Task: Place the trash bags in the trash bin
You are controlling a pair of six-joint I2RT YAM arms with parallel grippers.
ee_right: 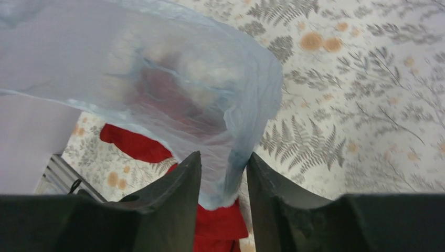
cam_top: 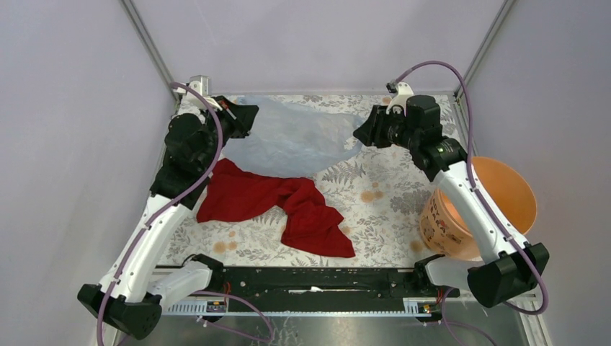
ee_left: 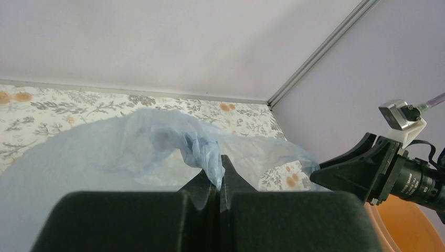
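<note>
The pale-blue translucent trash bag [cam_top: 295, 140] hangs stretched above the far part of the table between my two grippers. My left gripper [cam_top: 248, 115] is shut on a bunched corner of the bag, as the left wrist view shows [ee_left: 219, 173]. My right gripper [cam_top: 358, 133] is at the bag's right end. Its jaws stand apart, with a hanging edge of the bag [ee_right: 157, 79] in the gap between them [ee_right: 223, 168]. The orange trash bin [cam_top: 529, 209] stands upright at the right table edge, beside the right arm, and is apart from the bag.
A large red cloth [cam_top: 288, 202] lies crumpled on the floral tablecloth [cam_top: 382, 202] below the bag, left of centre. Grey walls enclose the table on three sides. The bin's rim shows at the lower right of the left wrist view [ee_left: 404, 226].
</note>
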